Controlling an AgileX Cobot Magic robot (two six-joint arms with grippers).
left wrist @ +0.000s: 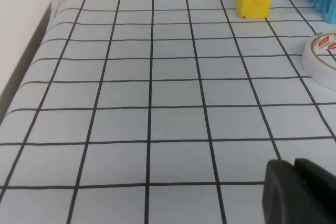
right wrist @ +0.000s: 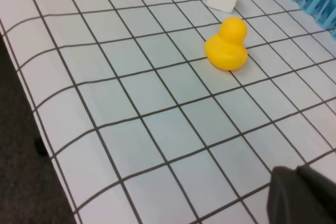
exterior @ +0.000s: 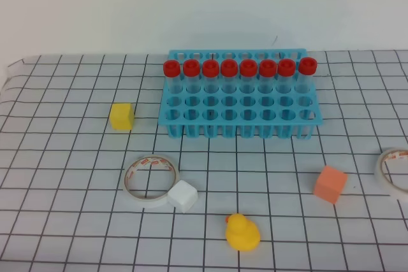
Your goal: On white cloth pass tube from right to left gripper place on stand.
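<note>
Cloth (exterior: 64, 157) covers the desk; yellow cube (exterior: 122, 116) at nine o'clock of the stand (exterior: 239, 119), eight red-capped tubes (exterior: 238, 68) racked in one row. Left gripper (left wrist: 294, 167) and right gripper (right wrist: 294, 174): fingers clenched, empty.

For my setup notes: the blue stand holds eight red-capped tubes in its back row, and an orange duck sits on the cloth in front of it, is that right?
Not quite: the duck is yellow, not orange, as the exterior high view shows. The rest holds: the blue stand carries eight red-capped tubes, and the duck sits on the cloth in front of it.
</note>
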